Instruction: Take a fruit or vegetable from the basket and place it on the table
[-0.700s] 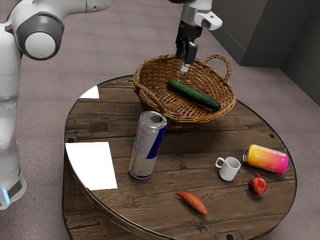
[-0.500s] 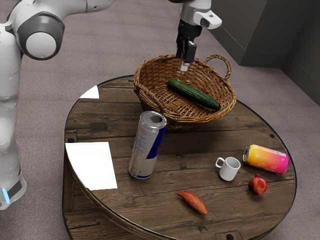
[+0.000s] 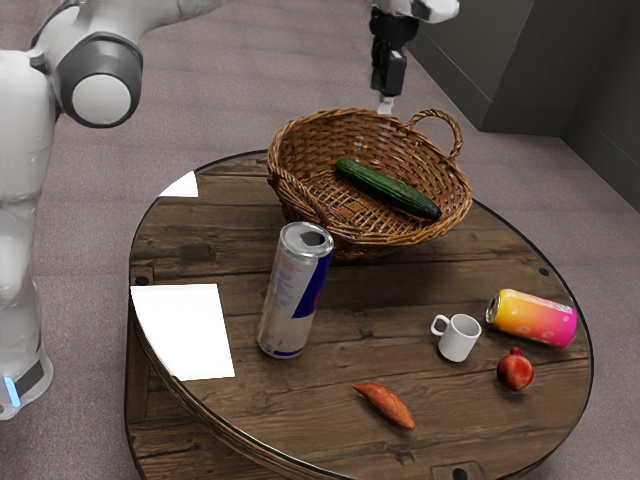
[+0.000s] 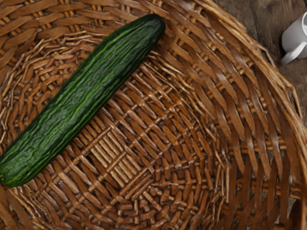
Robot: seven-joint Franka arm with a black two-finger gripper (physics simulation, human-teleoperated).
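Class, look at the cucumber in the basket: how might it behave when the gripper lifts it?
The cucumber looks stiff, being thick and straight, so it probably won't sag. Its rounded sides could let it roll if nudged, though the basket's raised wall would likely stop it. Being long, it may tilt if gripped near one end.

So the arm is mostly smooth, glossy white, with a dark grey collar around a round, pale cap. Blocky black gripper, plus a neat light-blue strip on a dark grey patch down low.
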